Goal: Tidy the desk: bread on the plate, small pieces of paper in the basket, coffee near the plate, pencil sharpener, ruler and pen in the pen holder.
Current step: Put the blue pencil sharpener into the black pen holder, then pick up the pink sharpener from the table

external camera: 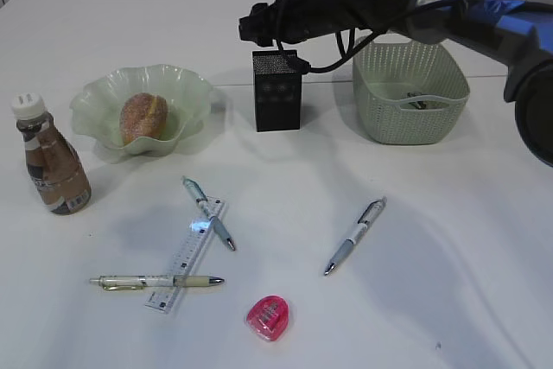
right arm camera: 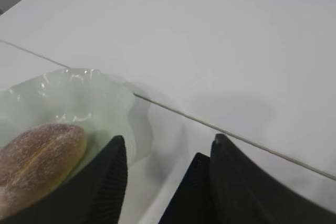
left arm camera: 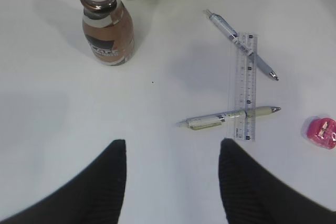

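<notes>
Bread (external camera: pixel 143 117) sits on my plate (external camera: pixel 186 92), coffee (external camera: pixel 50 157) beside it; ruler (external camera: pixel 187 253), pens and sharpener (external camera: pixel 268 317) lie on the table (external camera: pixel 432 213). Both arms' fingers (left arm camera: pixel 236 177) (right arm camera: pixel 231 182) spread, empty.

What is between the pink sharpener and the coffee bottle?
In the exterior view, a ruler with two pens crossing it lies between the pencil sharpener and the coffee bottle.

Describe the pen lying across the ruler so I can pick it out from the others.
Start at the coffee bottle on the table's left, then look toward the near edge to the clear ruler. Two pens cross it; take the one over its near end, lying sideways. It alone is pale olive; the others are blue-grey.
</notes>
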Motion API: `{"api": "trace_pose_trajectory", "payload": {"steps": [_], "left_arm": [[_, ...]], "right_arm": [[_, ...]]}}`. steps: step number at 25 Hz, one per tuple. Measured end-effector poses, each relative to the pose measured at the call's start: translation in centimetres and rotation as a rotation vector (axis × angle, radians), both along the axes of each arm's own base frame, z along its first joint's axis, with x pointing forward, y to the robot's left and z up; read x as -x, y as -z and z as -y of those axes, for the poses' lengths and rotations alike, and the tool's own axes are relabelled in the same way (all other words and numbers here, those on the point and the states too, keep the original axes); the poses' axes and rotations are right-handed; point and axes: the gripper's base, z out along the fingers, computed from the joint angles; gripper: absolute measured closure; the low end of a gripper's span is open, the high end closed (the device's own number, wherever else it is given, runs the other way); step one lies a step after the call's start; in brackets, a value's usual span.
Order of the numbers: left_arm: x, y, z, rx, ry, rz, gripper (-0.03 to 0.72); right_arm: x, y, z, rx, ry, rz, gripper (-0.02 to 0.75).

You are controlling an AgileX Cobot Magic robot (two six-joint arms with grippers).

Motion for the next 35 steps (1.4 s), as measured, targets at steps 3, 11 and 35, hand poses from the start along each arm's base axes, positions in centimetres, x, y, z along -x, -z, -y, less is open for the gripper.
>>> {"api": "trace_pose_trajectory", "payload": {"steps": [3, 11, 35], "left_arm": [[0.0, 0.0, 0.0, -0.001, 0.000, 0.002, 0.294], [0.0, 0.0, 0.0, -0.003, 0.000, 0.002, 0.294], [-0.1, -3.2, 0.0, 0.005, 0.005, 0.061, 0.294]], "right_arm": [[0.4, -0.9, -0.2, 0.063, -0.073, -0.002, 0.330], [1.1, -3.6, 1.8, 0.242, -0.131, -0.094, 0.330], [7.1, -11.3, 6.0, 0.246, 0.173, -0.479, 0.365]]}}
